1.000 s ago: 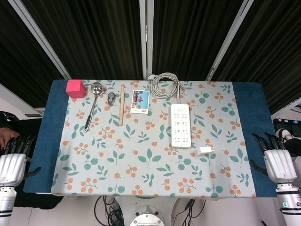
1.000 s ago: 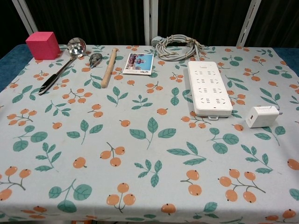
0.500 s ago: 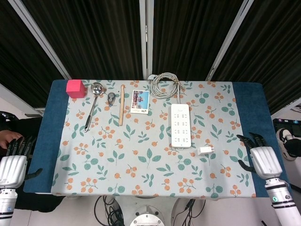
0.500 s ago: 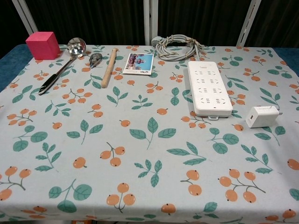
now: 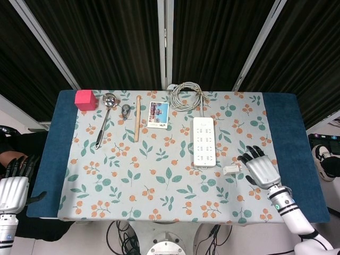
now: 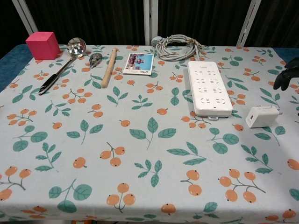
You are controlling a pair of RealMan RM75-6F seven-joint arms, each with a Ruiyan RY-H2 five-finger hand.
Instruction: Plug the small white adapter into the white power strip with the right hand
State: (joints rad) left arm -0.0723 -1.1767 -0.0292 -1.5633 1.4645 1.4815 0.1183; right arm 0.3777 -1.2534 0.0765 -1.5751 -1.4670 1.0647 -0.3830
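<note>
One small white adapter (image 5: 231, 170) lies on the leaf-print cloth (image 5: 159, 180) that covers the counter (image 5: 53, 159), toward the right edge and just off the near right corner of the one white power strip (image 5: 204, 141); the two are close but apart. The adapter's prongs point toward the right edge. The right hand (image 5: 258, 169) sits just beside the adapter on its right side, fingers spread and holding nothing; whether it touches the adapter cannot be told. In the chest view only dark fingertips (image 6: 286, 74) show at the right border, above the adapter (image 6: 261, 115).

The left hand (image 5: 13, 186) hangs off the counter's left edge near the front corner, fingers extended and apart, with nothing in it.

The strip's grey cable (image 5: 186, 95) lies in one coil at the far edge. Along the far left stretch sit one pink cube (image 5: 85, 99) at the far left corner, one metal ladle (image 5: 104, 117), one small metal clip (image 5: 126, 110), one wooden stick (image 5: 137, 118) and one picture card (image 5: 158, 114).
</note>
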